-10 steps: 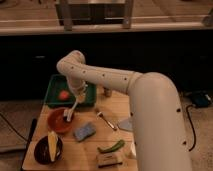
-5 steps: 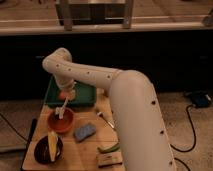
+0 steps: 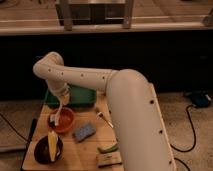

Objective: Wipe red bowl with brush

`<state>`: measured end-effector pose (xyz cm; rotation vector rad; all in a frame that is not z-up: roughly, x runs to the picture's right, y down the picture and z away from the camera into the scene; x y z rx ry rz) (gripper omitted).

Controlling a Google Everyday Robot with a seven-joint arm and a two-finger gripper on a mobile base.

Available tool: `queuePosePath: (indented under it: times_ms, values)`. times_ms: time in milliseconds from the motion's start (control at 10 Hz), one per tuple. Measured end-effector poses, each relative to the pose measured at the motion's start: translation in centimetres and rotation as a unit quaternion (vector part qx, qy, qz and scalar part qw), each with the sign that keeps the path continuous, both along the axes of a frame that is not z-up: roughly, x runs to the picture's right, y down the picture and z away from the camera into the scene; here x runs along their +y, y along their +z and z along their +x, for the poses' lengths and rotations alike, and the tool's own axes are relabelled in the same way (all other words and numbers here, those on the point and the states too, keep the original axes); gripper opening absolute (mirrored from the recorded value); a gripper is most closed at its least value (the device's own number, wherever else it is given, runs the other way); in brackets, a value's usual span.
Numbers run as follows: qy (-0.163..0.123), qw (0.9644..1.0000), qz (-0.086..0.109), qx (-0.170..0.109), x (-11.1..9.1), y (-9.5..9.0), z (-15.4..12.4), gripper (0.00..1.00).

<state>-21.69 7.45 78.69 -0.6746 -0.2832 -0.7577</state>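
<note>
- The hand is hanging over the left part of the tabletop, just in front of the green tray and above the back rim of the red bowl. It is clamping the upper end of the brush, judging by how the pale handle is hanging with nothing else supporting it.
- The brush's long axis is running steeply from top to bottom with a slight lean. The handle end is pointing up and a little to the view's right, into the hand. The white head is pointing down and a little left, into the left half of the bowl. I cannot tell whether the head is pressing on the inner surface or hovering just above it.
- The red bowl is sitting upright near the tabletop's left edge, with the dark bowl just in front of it and the blue sponge just beside it on the right.
- Nothing is holding the bowl down, so a sideways stroke pressing too hard risks shoving it into the dark bowl or the sponge, or tipping it onto its rim.
- A sweep running too wide risks catching the rim and twisting the slim handle round in the grip.
- Rising while stroking would leave the head wiping only air.
</note>
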Motion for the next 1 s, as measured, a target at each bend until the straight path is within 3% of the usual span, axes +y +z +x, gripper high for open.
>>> queuePosePath:
  times_ms: [200,500,800,1000]
  values:
    - [0.006,0.9999,-0.003,0.008,0.4,0.0,2.0,0.00]
    - [0.037,0.9984,-0.002,0.043,-0.2,0.9,6.7,0.00]
    - [0.054,0.9969,0.010,0.056,-2.5,2.1,6.6,0.00]
    - [0.049,0.9976,0.012,0.048,-3.1,2.1,4.8,0.00]
